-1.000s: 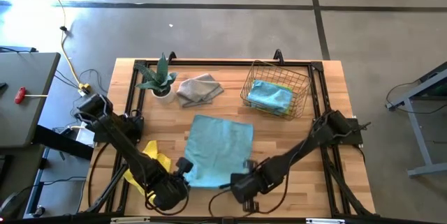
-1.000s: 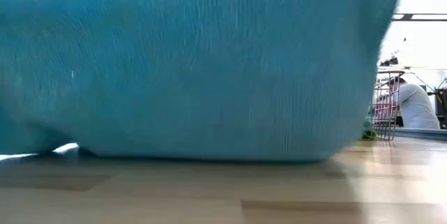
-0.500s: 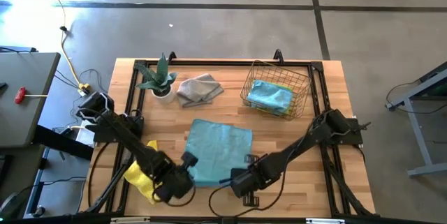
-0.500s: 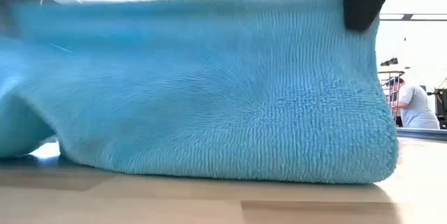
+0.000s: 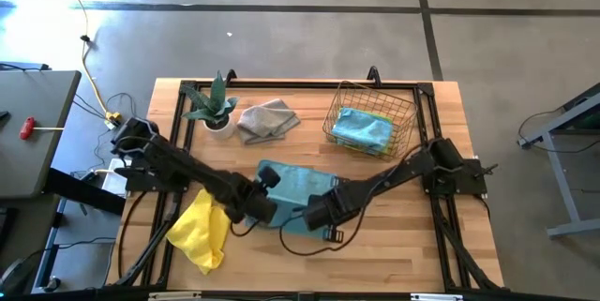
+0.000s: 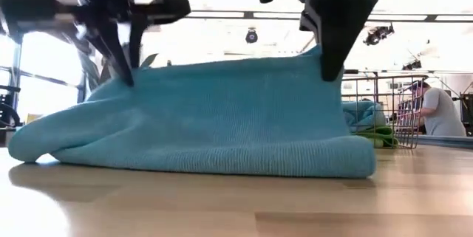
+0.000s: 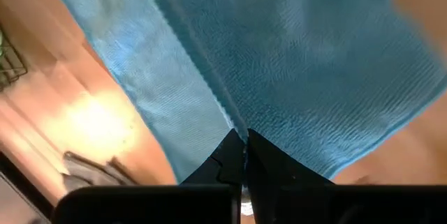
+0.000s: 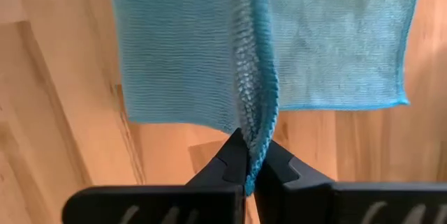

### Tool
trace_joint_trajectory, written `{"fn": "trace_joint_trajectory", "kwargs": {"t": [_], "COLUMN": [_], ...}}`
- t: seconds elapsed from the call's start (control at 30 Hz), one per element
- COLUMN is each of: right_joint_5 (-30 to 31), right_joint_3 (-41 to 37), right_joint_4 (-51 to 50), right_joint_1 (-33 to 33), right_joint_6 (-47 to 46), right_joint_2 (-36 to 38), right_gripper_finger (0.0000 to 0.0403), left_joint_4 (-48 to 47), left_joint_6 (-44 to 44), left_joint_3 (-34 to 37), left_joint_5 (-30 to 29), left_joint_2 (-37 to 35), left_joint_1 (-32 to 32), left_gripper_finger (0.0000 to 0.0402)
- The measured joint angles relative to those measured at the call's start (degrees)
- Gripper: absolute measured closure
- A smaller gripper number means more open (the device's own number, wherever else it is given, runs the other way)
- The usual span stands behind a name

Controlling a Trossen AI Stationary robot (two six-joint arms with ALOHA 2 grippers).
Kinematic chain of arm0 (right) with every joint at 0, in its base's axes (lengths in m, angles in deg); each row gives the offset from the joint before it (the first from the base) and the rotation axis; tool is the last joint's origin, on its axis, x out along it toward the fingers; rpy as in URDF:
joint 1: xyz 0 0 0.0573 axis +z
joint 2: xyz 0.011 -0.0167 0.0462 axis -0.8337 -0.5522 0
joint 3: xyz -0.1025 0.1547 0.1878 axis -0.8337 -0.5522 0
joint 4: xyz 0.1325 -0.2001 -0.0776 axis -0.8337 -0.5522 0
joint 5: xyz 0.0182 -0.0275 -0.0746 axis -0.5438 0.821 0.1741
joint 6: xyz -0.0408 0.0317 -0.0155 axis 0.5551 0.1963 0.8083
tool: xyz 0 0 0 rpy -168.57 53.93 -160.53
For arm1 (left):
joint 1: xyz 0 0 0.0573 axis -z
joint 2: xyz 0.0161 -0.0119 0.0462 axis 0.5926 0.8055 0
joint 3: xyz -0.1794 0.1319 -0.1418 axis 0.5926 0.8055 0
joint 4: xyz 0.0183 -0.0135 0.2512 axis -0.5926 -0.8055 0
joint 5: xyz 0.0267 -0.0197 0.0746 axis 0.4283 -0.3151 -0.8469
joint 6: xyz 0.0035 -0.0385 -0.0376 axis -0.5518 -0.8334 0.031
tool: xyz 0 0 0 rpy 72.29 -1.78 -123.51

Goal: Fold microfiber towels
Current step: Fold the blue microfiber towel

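High view: You see the light blue towel [image 5: 292, 188] at the middle of the worktop [image 5: 394, 235], doubled over on itself, its long axis running across the worktop between the two arms. The left tool [image 5: 265, 187] and the right tool [image 5: 317, 213] each pinch one edge of it. Count four further cloths: one yellow towel [image 5: 200, 233] crumpled beside the left arm, one grey towel [image 5: 266, 119] just beside the potted plant [image 5: 212, 107], and one blue and one green piece inside the wire basket [image 5: 368, 119].

Low view: The light blue towel [image 6: 214, 130] forms a low fold with a rounded crease resting on the worktop; both upper corners are raised by the tools.

Left wrist view: The left tool [image 7: 244, 155] is fully closed on a ribbed hem of the light blue towel [image 7: 293, 63].

Right wrist view: The right tool [image 8: 249, 162] is fully closed on a bunched stitched edge of the light blue towel [image 8: 181, 49].
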State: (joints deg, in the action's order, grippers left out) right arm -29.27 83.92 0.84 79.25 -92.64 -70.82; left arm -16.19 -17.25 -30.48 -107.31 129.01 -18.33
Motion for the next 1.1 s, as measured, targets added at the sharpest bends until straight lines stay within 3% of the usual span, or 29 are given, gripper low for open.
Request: {"fn": "trace_joint_trajectory", "kwargs": {"t": [0.23, 0.73, 1.1], "right_joint_5": [0.28, 0.62, 4.66], "right_joint_3": [-0.41, -9.26, -10.45], "right_joint_4": [0.04, 1.16, 2.74], "right_joint_1": [-3.44, -11.13, -13.89], "right_joint_6": [2.96, 9.13, 12.41], "right_joint_2": [0.0, -0.11, -0.11], "right_gripper_finger": [0.0403, 0.0402, 0.0402], "left_joint_4": [4.51, 12.11, 12.72], "left_joint_6": [11.08, 22.49, 21.07], "left_joint_3": [5.13, 7.62, 7.62], "left_joint_5": [-6.01, -6.59, -4.66], "left_joint_2": [0.0, 0.02, 0.02], "left_joint_1": [-5.53, -13.01, -16.48], "left_gripper_finger": [0.04, 0.04, 0.04]}}
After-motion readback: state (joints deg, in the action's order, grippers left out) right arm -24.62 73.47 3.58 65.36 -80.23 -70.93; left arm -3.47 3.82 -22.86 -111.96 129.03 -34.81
